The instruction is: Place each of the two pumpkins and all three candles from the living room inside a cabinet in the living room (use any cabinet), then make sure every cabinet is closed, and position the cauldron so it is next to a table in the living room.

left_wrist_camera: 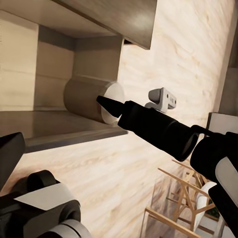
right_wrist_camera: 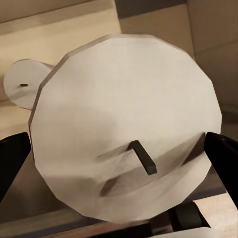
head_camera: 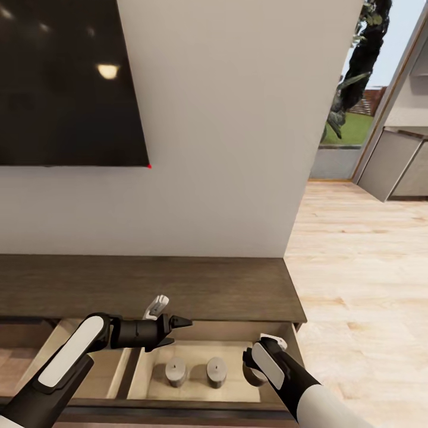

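Observation:
The long dark brown cabinet (head_camera: 178, 285) stands under the wall, and its right drawer (head_camera: 202, 352) is pulled open, showing pale wood inside. Two beige-grey candles (head_camera: 176, 373) (head_camera: 217, 371) stand upright in the drawer. My right gripper (head_camera: 257, 370) reaches down into the drawer's right end, shut on a third candle (right_wrist_camera: 124, 114) whose wick faces the wrist camera; that candle (left_wrist_camera: 91, 99) sits by the drawer's corner. Over the drawer's middle hovers my left gripper (head_camera: 177, 331), open and holding nothing. The pumpkins and the cauldron are out of view.
A large black TV (head_camera: 65, 83) hangs on the white wall above the cabinet. Light wood floor (head_camera: 368, 279) runs to the right toward grey kitchen units (head_camera: 395, 163) and a window. Another drawer (head_camera: 89, 362) at the left also stands open.

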Motion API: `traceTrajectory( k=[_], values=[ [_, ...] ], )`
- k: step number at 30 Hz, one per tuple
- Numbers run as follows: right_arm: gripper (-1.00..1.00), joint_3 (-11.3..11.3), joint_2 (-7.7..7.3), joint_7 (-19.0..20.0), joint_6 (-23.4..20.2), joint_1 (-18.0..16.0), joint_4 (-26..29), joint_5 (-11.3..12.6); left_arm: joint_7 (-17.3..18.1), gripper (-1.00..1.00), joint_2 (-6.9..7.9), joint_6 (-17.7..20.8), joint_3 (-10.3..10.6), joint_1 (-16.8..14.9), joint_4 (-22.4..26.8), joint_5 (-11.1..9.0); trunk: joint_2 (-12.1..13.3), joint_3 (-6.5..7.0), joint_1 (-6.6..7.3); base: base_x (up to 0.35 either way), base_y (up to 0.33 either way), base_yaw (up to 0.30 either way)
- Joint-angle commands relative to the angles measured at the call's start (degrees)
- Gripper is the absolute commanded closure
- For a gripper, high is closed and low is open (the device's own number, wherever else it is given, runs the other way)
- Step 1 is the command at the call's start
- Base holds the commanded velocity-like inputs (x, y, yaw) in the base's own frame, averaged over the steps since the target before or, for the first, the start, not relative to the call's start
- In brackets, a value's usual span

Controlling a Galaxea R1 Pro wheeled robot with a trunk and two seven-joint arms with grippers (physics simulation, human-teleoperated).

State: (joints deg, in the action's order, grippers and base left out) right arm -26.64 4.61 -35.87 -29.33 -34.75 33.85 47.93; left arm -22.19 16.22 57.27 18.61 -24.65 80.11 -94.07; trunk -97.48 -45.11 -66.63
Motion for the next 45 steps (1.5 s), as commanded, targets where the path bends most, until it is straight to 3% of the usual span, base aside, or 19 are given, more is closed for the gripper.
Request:
traceTrajectory(
  k=[1, 25, 45],
  values=[
    [1.00, -0.29, -0.04, -0.42, -0.11, -0.05, 0.08, 0.41, -0.57, -1.00, 0.04, -0.03, 0.08, -0.05, 0.05, -0.63, -0.44, -0.23, -0.22, 0.000, 0.000, 0.000],
    [1.00, -0.31, -0.04, -0.42, -0.02, -0.05, 0.08, 0.33, -0.57, -1.00, 0.23, -0.06, 0.02, -0.05, -0.04, -0.61, -10.07, -4.54, -5.49, 0.000, 0.000, 0.000],
    [1.00, -0.32, -0.04, -0.42, -0.02, -0.05, 0.08, 0.33, -0.57, -1.00, 0.25, -0.06, 0.02, -0.05, -0.04, -0.63, -10.07, -4.54, -5.49, 0.049, 0.000, 0.000]
  ],
)
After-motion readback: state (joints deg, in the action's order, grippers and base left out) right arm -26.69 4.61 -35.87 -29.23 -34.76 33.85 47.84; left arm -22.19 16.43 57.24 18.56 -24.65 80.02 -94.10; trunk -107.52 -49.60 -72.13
